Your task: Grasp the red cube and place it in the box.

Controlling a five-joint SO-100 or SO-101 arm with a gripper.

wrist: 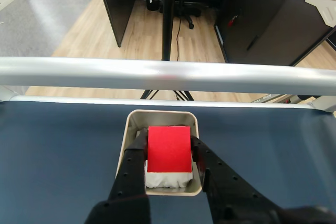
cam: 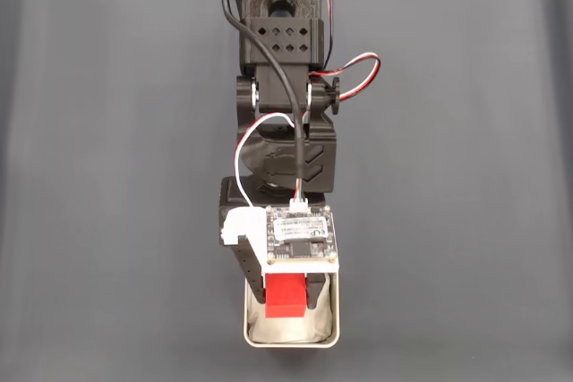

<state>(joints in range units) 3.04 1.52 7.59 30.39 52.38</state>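
One red cube [wrist: 168,149], held between the two fingers of the claw [wrist: 168,157], which presses on its left and right faces in the wrist view. Cube sits over the white lining of the box [wrist: 127,129], inside the tin's rim; whether its underside touches the lining cannot be told. In the fixed view the cube [cam: 286,297] shows just below the camera board on the wrist, above the box [cam: 292,341], which stands near the bottom edge of the desk [cam: 107,221], about midway across.

Step in hand, by my reading: placing, the carry is done. Next move calls for parting the fingers without catching the tin walls just beside them, then lifting straight up.
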